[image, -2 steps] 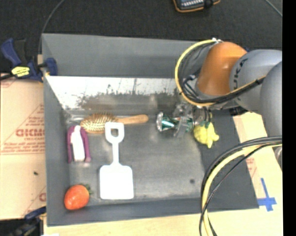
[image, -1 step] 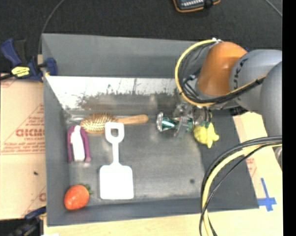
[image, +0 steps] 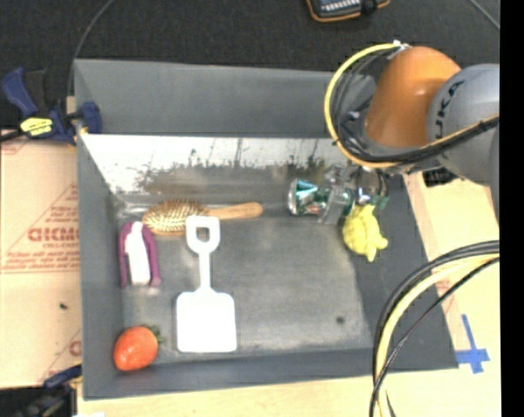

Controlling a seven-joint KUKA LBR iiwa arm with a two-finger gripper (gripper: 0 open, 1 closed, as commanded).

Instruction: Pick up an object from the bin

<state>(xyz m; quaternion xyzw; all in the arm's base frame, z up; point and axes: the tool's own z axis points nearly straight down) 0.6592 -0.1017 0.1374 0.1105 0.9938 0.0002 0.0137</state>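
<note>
grey arm point(image: 477, 102) — orange cover point(image: 409, 94), black-yellow cable loops point(image: 333, 111)

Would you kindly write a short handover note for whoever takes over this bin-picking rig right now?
The gripper is at the far right corner of the bin, between a shiny crumpled can and a yellow toy; its grip cannot be judged.
Elsewhere: wooden hairbrush by the far wall, white toy shovel centre-left, white-and-purple bottle at left, red strawberry in the near left corner.
Done: nothing visibly lifted. Left: grasp one thing and lift it out.
</note>
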